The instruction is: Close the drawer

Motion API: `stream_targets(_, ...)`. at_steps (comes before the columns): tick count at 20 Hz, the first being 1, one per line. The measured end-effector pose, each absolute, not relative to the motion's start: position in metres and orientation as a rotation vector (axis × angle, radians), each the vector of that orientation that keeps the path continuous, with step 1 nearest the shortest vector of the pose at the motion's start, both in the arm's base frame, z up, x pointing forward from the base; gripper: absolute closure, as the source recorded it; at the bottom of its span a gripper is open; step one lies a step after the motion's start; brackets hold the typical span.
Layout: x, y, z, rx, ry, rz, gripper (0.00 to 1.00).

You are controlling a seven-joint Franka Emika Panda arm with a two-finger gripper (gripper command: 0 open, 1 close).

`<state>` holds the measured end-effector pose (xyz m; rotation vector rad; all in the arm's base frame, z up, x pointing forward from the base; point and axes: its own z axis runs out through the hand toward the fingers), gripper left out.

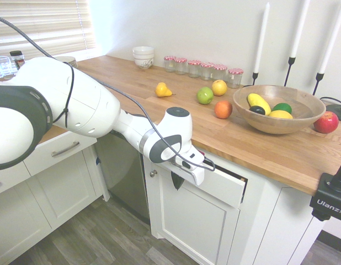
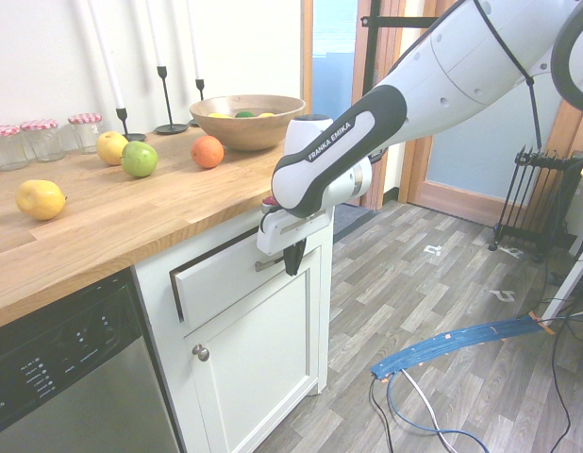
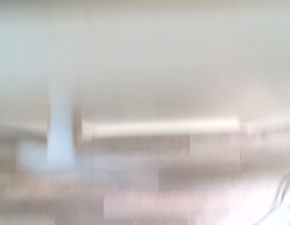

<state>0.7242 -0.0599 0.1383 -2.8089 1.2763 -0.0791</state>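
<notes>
From my station I see the drawer [image 1: 220, 187] sitting just under the edge of the wooden bench [image 1: 253, 149], pulled out only slightly: a dark gap shows along its top and at its right side in the first exterior view, and along its left edge in the second exterior view [image 2: 221, 278]. The end effector [image 1: 177, 179] is right in front of the drawer's white panel, fingers pointing down, pressed close to the front at the handle end. In the second exterior view the end effector [image 2: 294, 260] hangs as one dark wedge, so the fingers look drawn together with nothing between them (I see no daylight there). A bit of the silver handle [image 2: 266, 264] pokes out beside it.

The wrist view is heavily blurred; I can only make out a pale surface and a light horizontal bar.

On the bench above stand a wooden bowl [image 1: 278, 118] with fruit in it, an orange [image 1: 223, 109], a green apple [image 1: 204, 95] and a row of small jars [image 1: 203, 69] by the wall. Below the drawer is a white cabinet door [image 2: 258, 377] with a round knob.
</notes>
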Motion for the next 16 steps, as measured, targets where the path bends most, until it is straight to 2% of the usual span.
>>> stream_targets(6,0.672,-0.049,0.168,-2.844,1.267,0.051,1.00)
stream_targets(16,0.572,-0.024,0.253,-2.897,1.172,0.011,1.00)
